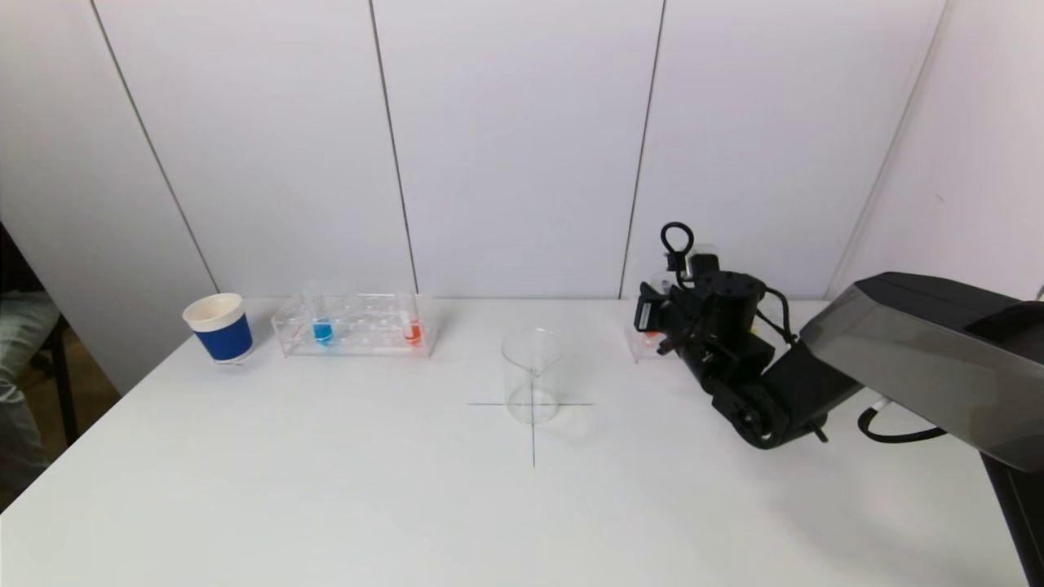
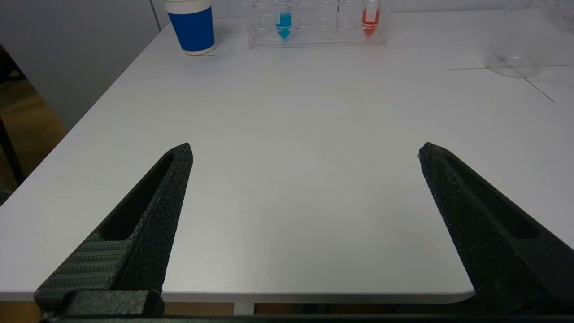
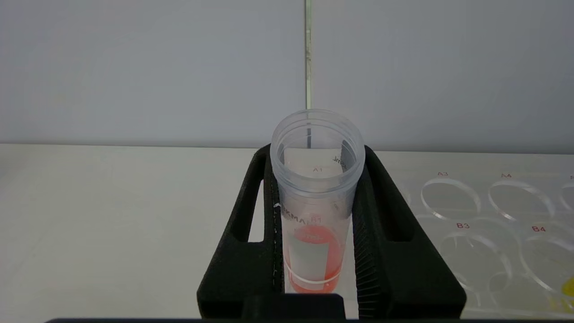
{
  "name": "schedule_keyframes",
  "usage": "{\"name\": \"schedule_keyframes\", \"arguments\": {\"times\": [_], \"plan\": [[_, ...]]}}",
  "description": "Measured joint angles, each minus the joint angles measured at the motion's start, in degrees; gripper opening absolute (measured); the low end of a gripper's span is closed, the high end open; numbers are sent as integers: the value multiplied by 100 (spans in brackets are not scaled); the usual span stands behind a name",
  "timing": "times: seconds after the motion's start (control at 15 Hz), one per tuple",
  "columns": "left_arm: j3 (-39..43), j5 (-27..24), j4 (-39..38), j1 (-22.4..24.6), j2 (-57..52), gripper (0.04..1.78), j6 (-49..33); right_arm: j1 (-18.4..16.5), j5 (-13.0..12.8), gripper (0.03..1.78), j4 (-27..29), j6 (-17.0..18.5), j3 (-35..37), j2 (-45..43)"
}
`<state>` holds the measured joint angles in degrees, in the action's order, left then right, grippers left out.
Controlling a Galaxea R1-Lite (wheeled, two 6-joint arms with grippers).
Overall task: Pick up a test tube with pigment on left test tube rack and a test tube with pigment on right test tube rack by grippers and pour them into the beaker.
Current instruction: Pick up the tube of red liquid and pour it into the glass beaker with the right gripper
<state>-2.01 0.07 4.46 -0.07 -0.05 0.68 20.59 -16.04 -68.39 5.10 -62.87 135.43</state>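
The left rack [image 1: 351, 324] holds a blue-pigment tube [image 1: 322, 329] and a red-pigment tube [image 1: 413, 329]; both also show in the left wrist view [image 2: 283, 20] [image 2: 370, 18]. The empty glass beaker [image 1: 532, 373] stands on a drawn cross at mid-table. My right gripper [image 1: 655, 314] is at the left end of the right rack [image 1: 640, 346]. In the right wrist view the right gripper [image 3: 317, 154] is shut on an open tube of red pigment [image 3: 316, 211], which stands upright at the rack's end hole. My left gripper [image 2: 305, 154] is open and empty over the table's front left edge.
A blue paper cup [image 1: 220, 328] stands left of the left rack. The right rack's clear top plate [image 3: 493, 211] has several empty holes, and something yellow [image 3: 568, 287] shows at its far end. A white wall runs close behind both racks.
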Motion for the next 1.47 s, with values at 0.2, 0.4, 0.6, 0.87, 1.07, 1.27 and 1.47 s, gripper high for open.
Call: {"name": "schedule_keyframes", "arguments": {"times": [0.2, 0.4, 0.6, 0.87, 1.07, 1.27, 1.47], "plan": [[0, 0, 0, 0, 0, 176, 0, 0, 4, 49, 146, -22, -35, -95], [1, -2, -2, 0, 0, 176, 0, 2, 4, 49, 367, -24, -130, -207], [1, -2, -2, 2, 0, 176, 0, 5, 0, 49, 642, -24, -271, -345], [1, 2, -2, 2, 0, 176, 2, 5, 1, 49, 823, -26, -433, -463], [1, 0, 0, 2, 0, 176, 0, 2, 0, 49, 918, -28, -489, -533], [1, 0, 0, 2, 0, 176, 2, -22, 1, 49, 1048, -28, -535, -635], [1, 2, 0, 0, 0, 176, 2, -50, 1, 49, 1217, -50, -596, -762]]}}
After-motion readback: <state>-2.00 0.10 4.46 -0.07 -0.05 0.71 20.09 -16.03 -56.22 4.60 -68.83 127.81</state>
